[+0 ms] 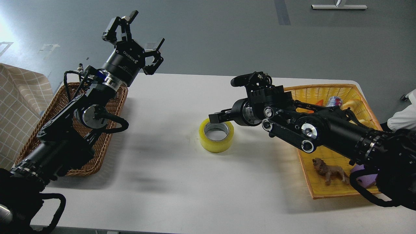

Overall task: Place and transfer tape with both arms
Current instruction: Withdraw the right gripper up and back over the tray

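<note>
The tape (pixel 216 140), a yellow roll with a grey-white core, lies flat on the white table (pixel 169 182) near the middle. My right gripper (pixel 225 97) hovers just above and behind the roll, its jaws spread wide and empty; the lower finger (pixel 218 116) is over the roll's far rim, not touching it as far as I can see. My left gripper (pixel 136 32) is open and empty, raised high over the table's far left, well away from the tape.
A brown wicker basket (pixel 117 100) lies at the left under my left arm. A yellow basket (pixel 308 94) at the right holds a can (pixel 334 101), a bread toy (pixel 348 104), a lion figure (pixel 330 172) and a purple item (pixel 362 170). A checked cloth (pixel 19 97) is at far left.
</note>
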You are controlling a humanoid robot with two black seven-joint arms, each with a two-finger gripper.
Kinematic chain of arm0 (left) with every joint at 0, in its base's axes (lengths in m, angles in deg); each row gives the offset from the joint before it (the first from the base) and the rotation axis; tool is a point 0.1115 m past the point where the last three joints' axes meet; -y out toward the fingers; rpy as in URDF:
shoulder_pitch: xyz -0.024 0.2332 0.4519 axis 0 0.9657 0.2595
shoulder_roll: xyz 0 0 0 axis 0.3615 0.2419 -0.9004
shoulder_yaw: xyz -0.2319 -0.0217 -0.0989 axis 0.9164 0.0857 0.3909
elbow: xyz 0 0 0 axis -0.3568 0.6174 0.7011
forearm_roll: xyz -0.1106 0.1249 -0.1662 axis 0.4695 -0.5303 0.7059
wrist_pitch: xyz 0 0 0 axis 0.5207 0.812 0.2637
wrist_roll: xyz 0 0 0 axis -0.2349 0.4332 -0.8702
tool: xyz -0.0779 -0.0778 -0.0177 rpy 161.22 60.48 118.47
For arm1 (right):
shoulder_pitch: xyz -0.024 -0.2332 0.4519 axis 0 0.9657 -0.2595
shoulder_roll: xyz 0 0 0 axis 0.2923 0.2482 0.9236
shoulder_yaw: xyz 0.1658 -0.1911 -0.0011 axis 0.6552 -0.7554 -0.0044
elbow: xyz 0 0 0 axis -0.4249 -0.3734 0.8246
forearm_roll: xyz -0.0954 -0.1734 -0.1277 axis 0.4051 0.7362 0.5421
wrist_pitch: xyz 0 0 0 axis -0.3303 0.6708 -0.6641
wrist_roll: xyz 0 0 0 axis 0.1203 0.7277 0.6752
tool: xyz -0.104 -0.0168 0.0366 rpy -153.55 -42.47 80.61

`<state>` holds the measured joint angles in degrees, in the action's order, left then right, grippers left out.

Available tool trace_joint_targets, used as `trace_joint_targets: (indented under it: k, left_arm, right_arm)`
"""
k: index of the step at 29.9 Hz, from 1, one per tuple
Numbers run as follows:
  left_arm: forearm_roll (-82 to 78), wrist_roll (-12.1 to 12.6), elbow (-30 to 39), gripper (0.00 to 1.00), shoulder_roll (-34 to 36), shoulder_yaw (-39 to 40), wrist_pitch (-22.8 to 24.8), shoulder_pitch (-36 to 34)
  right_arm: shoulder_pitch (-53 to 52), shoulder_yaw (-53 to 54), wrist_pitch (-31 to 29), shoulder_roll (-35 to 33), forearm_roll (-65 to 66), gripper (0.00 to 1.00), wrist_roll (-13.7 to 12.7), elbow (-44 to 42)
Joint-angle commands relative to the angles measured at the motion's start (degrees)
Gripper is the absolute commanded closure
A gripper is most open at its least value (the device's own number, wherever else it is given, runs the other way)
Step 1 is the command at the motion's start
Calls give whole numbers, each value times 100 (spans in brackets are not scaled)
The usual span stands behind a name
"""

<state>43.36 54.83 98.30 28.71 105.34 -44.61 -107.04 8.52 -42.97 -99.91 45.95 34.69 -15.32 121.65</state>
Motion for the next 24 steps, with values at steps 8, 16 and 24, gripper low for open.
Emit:
trace_joint_targets:
  k: [8,16,24]
  left_arm:
    - [0,7,0,2,27,-18,0,0]
    - [0,16,0,2,27,-26,0,-71]
    - [0,16,0,2,45,-18,0,-79]
  right_arm:
    - [-258,1023,0,-938,-103,3,0,1044]
    - [-241,1813,0,-1921,-797,1,0,1756]
    - [-118,2401,0,-2775,-921,0,-9,2047]
